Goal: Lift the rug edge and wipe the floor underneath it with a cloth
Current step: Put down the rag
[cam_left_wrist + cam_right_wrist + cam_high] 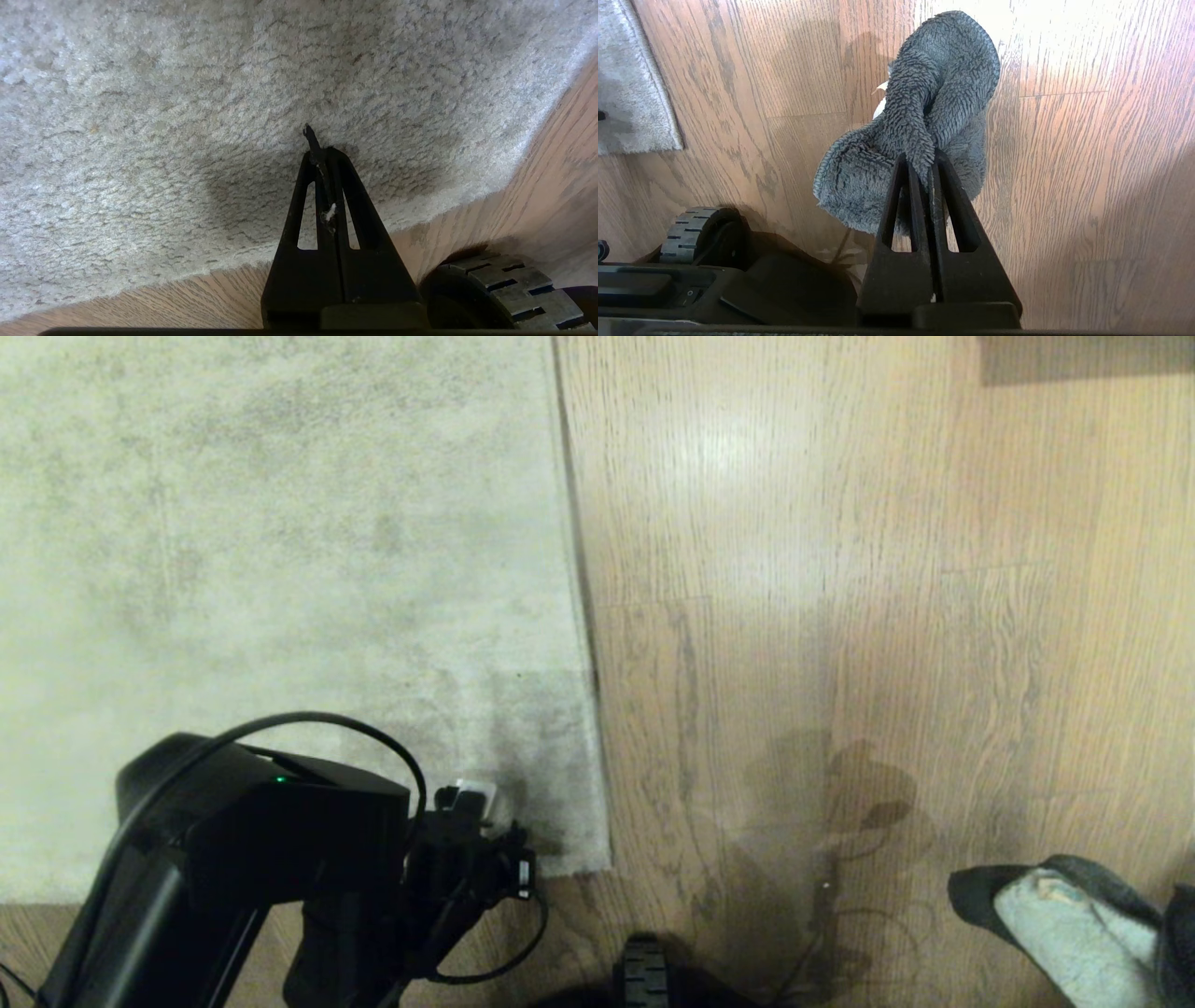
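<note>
Head view: pale grey-beige rug (280,569) filling the upper left, its rug edge (581,616) running as a straight line from the top of the frame down toward the robot, ending at a corner just beside the left gripper (509,859); short near border turning off leftward from that corner. Light wood floor (840,616) to the right, planks and grain lying parallel to that long border. Cloth (1064,933) low at the right margin, whitish side up, dark rim around it, well apart from the rug. Black base wheel (644,975) at the bottom centre. Left wrist view: left gripper (322,158) pressed shut, fingers together with nothing between them, tip over the pile close to the rug corner (495,193); border flat on the planks; wheel (495,289) nearby. Right wrist view: right gripper (920,163) clamped on the cloth (920,121), grey fluffy side showing, bunched, its length stretching away from the fingertips above the floor (1087,163); rug corner (635,116) far to one side. No readable writing or labels in any view.
</note>
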Controlling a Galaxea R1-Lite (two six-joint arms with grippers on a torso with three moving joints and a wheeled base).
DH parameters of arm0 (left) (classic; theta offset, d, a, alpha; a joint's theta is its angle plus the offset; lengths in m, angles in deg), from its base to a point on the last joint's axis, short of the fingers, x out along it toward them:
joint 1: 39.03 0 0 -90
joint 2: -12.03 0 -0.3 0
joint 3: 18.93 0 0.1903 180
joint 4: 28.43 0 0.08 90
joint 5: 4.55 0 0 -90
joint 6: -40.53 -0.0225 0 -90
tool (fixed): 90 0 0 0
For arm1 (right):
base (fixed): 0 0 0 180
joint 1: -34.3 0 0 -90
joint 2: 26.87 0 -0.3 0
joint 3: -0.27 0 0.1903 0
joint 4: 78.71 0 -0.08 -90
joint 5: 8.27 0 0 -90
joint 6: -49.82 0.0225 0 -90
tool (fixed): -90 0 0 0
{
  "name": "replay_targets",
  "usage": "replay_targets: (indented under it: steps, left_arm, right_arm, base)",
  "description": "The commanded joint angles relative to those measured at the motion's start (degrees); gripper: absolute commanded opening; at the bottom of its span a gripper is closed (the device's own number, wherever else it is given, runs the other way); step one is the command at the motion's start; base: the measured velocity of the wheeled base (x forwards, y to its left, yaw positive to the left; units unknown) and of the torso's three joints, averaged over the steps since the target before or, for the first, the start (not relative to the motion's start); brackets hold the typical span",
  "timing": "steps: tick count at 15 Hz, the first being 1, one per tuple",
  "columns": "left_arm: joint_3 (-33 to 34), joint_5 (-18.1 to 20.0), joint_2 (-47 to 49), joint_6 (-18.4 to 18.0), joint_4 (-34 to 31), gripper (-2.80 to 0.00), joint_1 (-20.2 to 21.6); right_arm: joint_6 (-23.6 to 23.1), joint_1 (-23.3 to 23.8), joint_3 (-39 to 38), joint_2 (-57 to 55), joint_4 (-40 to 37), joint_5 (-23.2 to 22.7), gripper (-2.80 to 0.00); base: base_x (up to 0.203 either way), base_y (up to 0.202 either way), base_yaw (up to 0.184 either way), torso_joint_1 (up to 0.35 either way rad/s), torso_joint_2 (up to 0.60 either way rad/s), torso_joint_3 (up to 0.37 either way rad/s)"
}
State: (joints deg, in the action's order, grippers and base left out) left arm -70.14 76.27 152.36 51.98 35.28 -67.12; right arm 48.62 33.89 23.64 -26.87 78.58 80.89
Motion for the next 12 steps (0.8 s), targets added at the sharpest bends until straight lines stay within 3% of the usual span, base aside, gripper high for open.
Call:
replay_targets:
  steps: [1,5,12]
  left_arm:
    - [-0.7,-0.1,-0.1,0.0,2.9,-2.8,0.1]
    - [2.6,-1.5,-1.8,0.3,2.9,-2.8,-0.3]
    - [21.9,-6.3,-16.2,2.3,2.9,-2.8,1.9]
  right_arm:
    - [0.0,0.0,0.0,-0.1,0.0,0.0,-2.8]
    - [0.0,0.0,0.0,-0.1,0.0,0.0,-2.8]
    - [0.0,0.0,0.0,-0.1,0.0,0.0,-2.8]
  base:
    - [0.0,0.0,0.0,0.0,0.0,0.0]
    - [0.0,0.0,0.0,0.0,0.0,0.0]
    - [0.0,0.0,0.0,0.0,0.0,0.0]
